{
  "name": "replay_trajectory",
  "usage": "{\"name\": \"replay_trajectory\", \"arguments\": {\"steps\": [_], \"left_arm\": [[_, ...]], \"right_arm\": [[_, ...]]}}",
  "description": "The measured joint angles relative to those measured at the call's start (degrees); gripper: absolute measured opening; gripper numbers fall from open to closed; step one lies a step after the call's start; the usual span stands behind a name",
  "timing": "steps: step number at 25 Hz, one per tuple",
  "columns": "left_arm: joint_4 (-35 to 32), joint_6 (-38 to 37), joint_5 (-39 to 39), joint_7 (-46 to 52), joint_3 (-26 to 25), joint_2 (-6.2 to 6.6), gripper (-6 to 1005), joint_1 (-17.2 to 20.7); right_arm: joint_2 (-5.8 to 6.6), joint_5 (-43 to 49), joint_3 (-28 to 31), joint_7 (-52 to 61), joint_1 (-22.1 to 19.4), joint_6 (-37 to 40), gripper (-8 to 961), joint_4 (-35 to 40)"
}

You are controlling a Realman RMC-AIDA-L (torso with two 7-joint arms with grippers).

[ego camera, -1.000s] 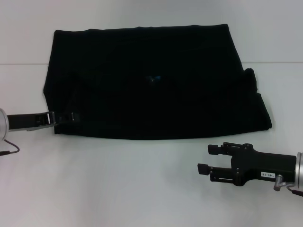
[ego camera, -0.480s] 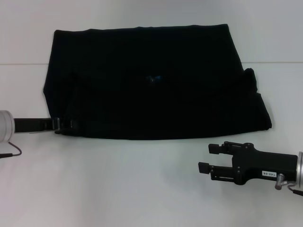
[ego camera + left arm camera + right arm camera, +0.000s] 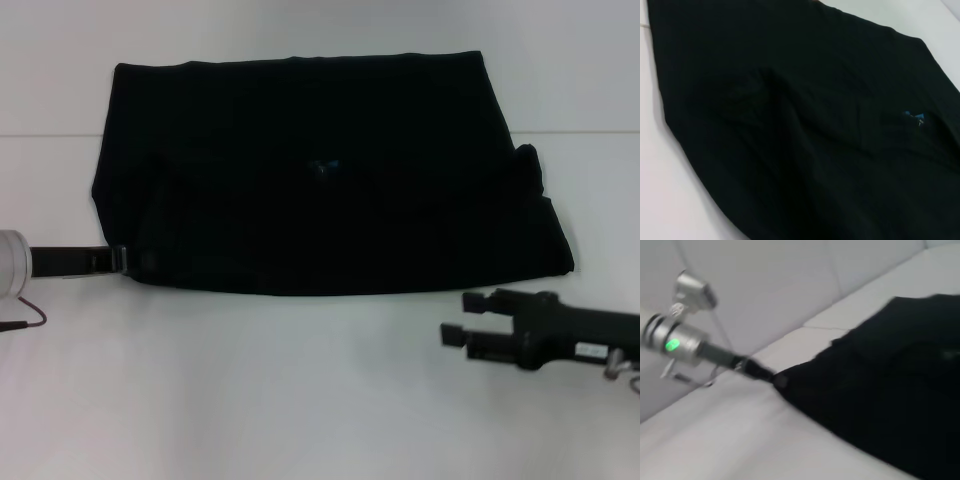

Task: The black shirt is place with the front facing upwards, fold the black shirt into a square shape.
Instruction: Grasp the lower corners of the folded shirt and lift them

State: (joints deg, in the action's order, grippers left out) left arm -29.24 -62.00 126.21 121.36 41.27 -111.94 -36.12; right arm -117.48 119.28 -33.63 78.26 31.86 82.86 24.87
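Observation:
The black shirt (image 3: 330,170) lies flat on the white table as a wide folded rectangle, with a small blue mark (image 3: 323,166) near its middle. No lettering shows. It fills the left wrist view (image 3: 805,125), and the right wrist view (image 3: 880,390) shows it from the side. My left gripper (image 3: 132,261) lies low at the shirt's front left corner, fingers pinched on the cloth edge. It also shows in the right wrist view (image 3: 762,372). My right gripper (image 3: 460,318) is open and empty, in front of the shirt's front right corner.
The white table (image 3: 260,390) stretches in front of the shirt. A seam line (image 3: 50,134) crosses the surface behind. A thin cable (image 3: 25,322) hangs by my left wrist.
My right gripper has drawn back to the right and turned a little. My left gripper has sunk lower and flatter at the shirt's front left corner. The shirt has hardly moved.

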Motion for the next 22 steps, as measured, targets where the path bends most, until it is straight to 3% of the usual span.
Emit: {"name": "replay_trajectory", "arguments": {"steps": [4,10,12,16,22], "left_arm": [[-0.03,-0.04,0.0,0.01,-0.11,-0.03,45,-0.01],[-0.03,-0.61,0.0,0.02,-0.3,0.11,42,-0.01],[-0.03,-0.63,0.0,0.02,-0.33,0.12,41,0.0],[-0.02,-0.74,-0.15,-0.11,-0.41,0.21,39,0.0],[-0.02,-0.79,-0.16,-0.03,-0.4,0.24,36,-0.44]], "right_arm": [[2.09,0.94,-0.09,15.7,-0.21,-0.44,774,6.53],[7.42,9.27,-0.46,45.23,0.31,0.99,775,19.61],[8.56,13.3,-0.46,52.96,1.12,1.06,775,22.56],[9.0,24.04,0.1,63.05,4.79,-1.38,775,25.62],[7.55,32.74,-0.92,64.44,11.11,-5.89,774,23.92]]}}
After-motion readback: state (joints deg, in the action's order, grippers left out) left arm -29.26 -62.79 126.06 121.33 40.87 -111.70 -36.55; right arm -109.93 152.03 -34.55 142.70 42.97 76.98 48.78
